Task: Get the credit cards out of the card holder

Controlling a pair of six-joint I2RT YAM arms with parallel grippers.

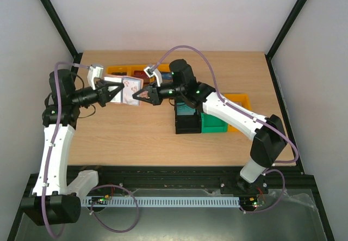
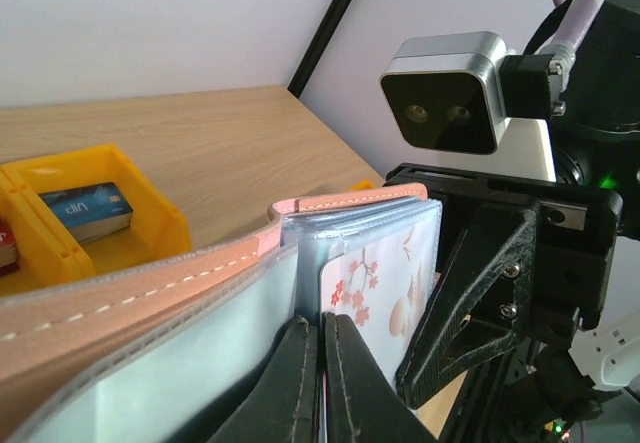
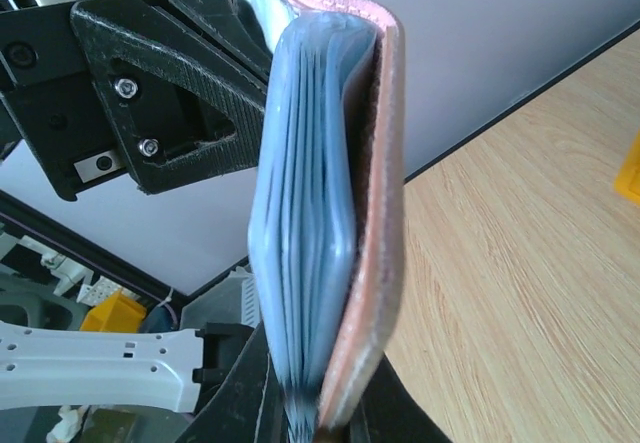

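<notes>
I see the card holder [image 1: 126, 90] lifted off the table [image 1: 136, 137] near its far edge, hanging between my two arms. The right gripper [image 1: 142, 95] has its fingers clamped on the folded leather side, and its wrist view looks along the stack of pale blue sleeves [image 3: 305, 213]. The left gripper [image 2: 320, 363] has its fingers pressed together on a thin pinkish edge inside the holder. I cannot tell whether that edge is a card or a sleeve. Just beside those fingers, a white floral card [image 2: 385, 293] sits in a clear sleeve. A blue card [image 2: 90, 208] lies in a yellow bin [image 2: 150, 198] at the table's far edge.
</notes>
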